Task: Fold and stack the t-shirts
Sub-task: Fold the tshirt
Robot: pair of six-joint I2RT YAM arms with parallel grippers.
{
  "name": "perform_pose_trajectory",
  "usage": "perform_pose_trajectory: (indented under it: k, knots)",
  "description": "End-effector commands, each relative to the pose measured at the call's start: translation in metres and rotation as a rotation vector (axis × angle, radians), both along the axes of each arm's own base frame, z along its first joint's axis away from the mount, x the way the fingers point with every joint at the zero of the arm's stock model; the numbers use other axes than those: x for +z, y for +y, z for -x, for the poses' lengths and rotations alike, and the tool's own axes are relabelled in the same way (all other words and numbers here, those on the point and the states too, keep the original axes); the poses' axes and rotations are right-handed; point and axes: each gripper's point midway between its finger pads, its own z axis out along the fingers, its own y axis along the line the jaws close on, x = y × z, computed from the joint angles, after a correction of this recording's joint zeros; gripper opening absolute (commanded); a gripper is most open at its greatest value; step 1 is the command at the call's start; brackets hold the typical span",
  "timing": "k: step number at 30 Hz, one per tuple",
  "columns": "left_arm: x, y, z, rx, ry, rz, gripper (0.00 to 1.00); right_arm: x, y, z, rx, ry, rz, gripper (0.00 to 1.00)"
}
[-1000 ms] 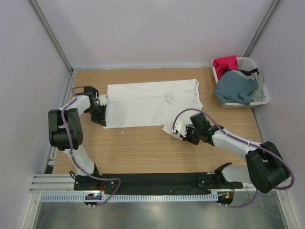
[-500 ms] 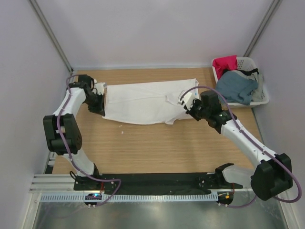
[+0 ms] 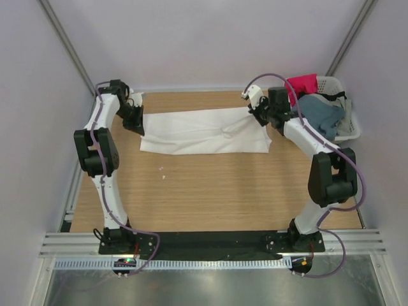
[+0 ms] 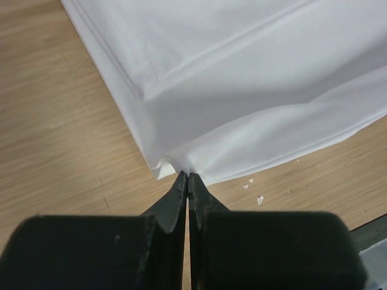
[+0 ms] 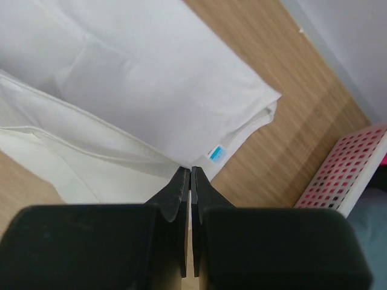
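The white t-shirt [image 3: 204,131] is being folded lengthwise into a long band near the table's far edge. My left gripper [image 3: 135,118] is shut on its near left corner; in the left wrist view the shut gripper [image 4: 188,175] pinches the cloth's [image 4: 242,90] edge. My right gripper [image 3: 260,115] is shut on the near edge's right end; in the right wrist view the shut gripper [image 5: 190,170] grips the white cloth [image 5: 121,90] beside the small blue neck label [image 5: 216,153]. A slate blue t-shirt [image 3: 315,116] and a red-pink t-shirt [image 3: 299,86] lie in the basket.
The white slotted basket [image 3: 352,131] stands at the far right corner, its rim also in the right wrist view [image 5: 351,175]. Bare wooden table [image 3: 210,185] fills the near half. Small white specks [image 4: 253,190] lie on the wood by the left gripper.
Both grippers are carrying the shirt's near edge away from me towards the far edge, folding the shirt in half lengthwise. Both arms now reach far back.
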Motion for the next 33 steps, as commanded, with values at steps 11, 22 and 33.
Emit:
perform_pose_trajectory:
  k: [11,22,33]
  knots:
    - [-0.002,0.03,-0.097,0.067,-0.16,-0.152,0.42,0.013,0.02,-0.16,-0.093,-0.143,-0.077,0.41]
    - [0.043,0.006,-0.07,0.074,-0.198,-0.056,0.45,0.051,0.014,-0.122,-0.217,-0.131,-0.227,0.7]
    - [-0.018,-0.021,-0.059,-0.01,-0.045,0.0,0.43,-0.047,0.043,-0.096,-0.353,0.338,-0.501,0.68]
